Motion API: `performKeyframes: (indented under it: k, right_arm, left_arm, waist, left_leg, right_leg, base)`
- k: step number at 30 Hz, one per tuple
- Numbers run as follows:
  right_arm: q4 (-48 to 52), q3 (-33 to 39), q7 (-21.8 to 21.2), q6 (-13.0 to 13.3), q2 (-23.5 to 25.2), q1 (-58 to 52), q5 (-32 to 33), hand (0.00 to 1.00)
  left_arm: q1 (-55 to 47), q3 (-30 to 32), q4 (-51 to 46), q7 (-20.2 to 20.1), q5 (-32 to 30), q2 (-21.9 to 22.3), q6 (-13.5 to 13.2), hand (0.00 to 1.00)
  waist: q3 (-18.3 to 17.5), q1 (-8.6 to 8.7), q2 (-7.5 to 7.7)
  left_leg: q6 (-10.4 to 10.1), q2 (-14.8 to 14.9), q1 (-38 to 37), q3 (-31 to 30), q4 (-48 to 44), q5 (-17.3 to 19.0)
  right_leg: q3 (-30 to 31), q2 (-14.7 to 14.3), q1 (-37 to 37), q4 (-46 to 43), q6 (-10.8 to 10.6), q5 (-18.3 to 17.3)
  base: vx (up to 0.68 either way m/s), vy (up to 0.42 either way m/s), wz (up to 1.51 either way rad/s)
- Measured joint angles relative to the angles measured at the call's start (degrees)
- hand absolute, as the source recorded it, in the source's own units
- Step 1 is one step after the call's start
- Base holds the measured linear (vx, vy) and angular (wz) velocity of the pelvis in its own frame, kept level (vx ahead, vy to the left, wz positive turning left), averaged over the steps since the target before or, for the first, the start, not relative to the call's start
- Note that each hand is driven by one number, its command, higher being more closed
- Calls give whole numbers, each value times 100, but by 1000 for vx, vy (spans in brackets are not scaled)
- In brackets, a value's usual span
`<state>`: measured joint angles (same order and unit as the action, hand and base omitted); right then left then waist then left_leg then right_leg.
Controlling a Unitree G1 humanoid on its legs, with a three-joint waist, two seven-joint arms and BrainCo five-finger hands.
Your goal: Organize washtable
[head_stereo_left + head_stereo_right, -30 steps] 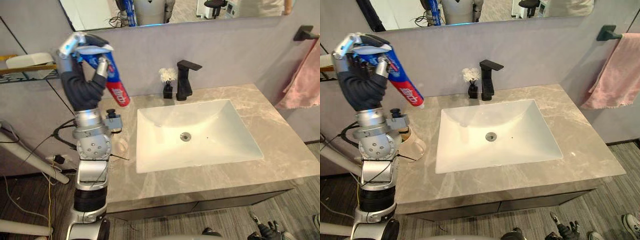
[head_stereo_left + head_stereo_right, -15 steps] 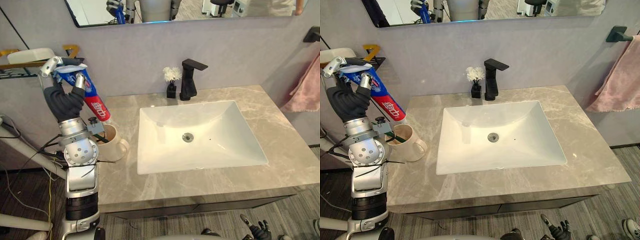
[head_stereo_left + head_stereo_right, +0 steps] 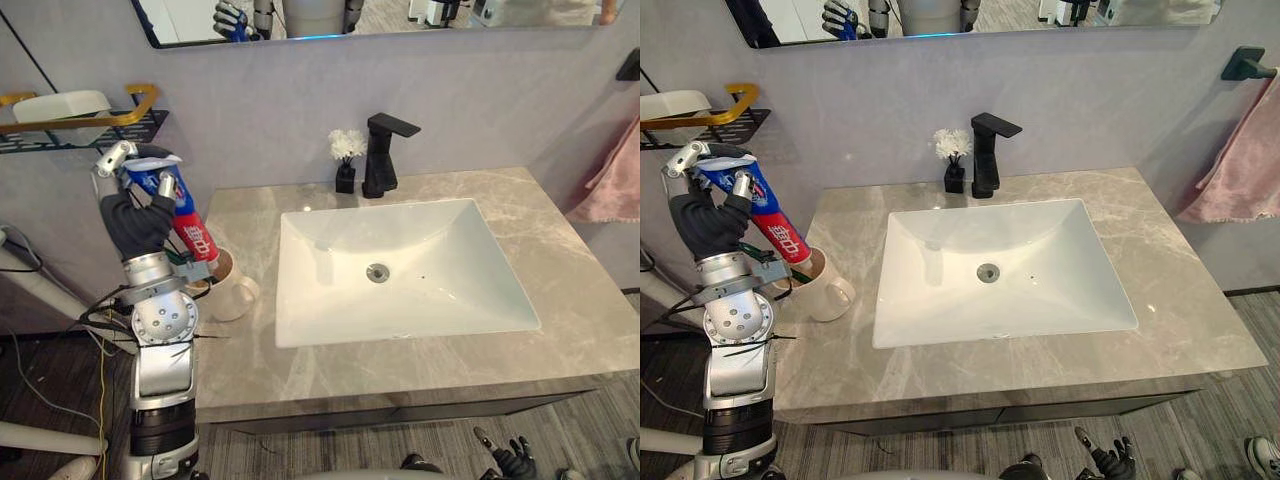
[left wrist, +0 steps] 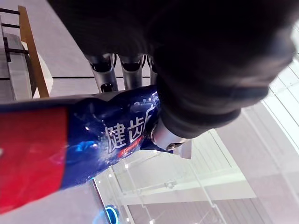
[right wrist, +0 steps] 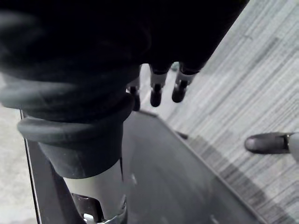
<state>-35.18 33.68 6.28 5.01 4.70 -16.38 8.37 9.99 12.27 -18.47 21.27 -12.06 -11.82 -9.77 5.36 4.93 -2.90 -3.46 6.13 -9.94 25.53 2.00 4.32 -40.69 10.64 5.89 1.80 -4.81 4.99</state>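
At the left of the frame, the robot's left hand (image 3: 135, 215) is raised beside a grey marble washtable (image 3: 560, 330), its fingers and thumb curled tightly around a red and blue toothpaste tube (image 3: 190, 225). The tube slants down and to the right, and its lower end reaches the mouth of a cream mug (image 3: 235, 297) standing on the left end of the counter (whether it touches the rim I cannot tell). A white rectangular sink (image 3: 450, 290) fills the middle of the counter. Behind the sink, against the grey wall, stands a black faucet (image 3: 380, 160) with a small black vase of white flowers (image 3: 345, 165) just beside it. A gold-railed wall shelf (image 3: 95, 125) sits in the upper left, and a pink towel (image 3: 615, 185) hangs at the right edge. The right hand (image 3: 1107, 462) hangs low at the bottom of the frame, below the counter front, with its fingers loosely spread and holding nothing.
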Motion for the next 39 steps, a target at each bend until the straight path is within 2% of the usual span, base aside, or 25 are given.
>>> performKeyframes:
  k: [5,13,14,21,39]
  right_arm:
    - [-2,-10,0,-22,-1,0,-1,0]
    - [-3,-66,1,-44,-7,7,-2,0]
    - [-3,-92,1,-44,-9,12,-2,0]
    - [-3,-192,5,-46,-18,29,-3,0]
    - [-2,-213,7,-48,-20,34,-3,0]
  left_arm:
    - [-12,-2,0,0,-4,72,0,100]
    - [-277,-43,15,-6,-3,289,4,100]
    - [-278,-49,32,-6,-4,295,4,0]
    - [-362,-110,112,-4,-3,480,2,0]
    - [-535,-158,43,2,23,501,-13,0]
  waist:
    - [40,-81,-10]
    - [52,-103,-4]
    - [55,-102,-1]
    - [63,-100,11]
    - [68,-109,19]
  left_leg:
    - [-2,1,-53,4,1,6]
    - [-6,-1,-62,-5,0,23]
    - [-5,-2,-62,-6,0,23]
    - [-4,-3,-65,-5,1,26]
    - [-3,-4,-58,-27,1,29]
  right_leg:
    - [10,-2,47,5,0,0]
    - [1,-11,74,39,-16,10]
    - [1,-11,74,40,-16,10]
    - [4,-10,74,41,-16,10]
    - [-7,-8,74,44,-18,12]
  base:
    - [0,0,0]
    - [0,0,0]
    - [0,0,0]
    - [0,0,0]
    - [0,0,0]
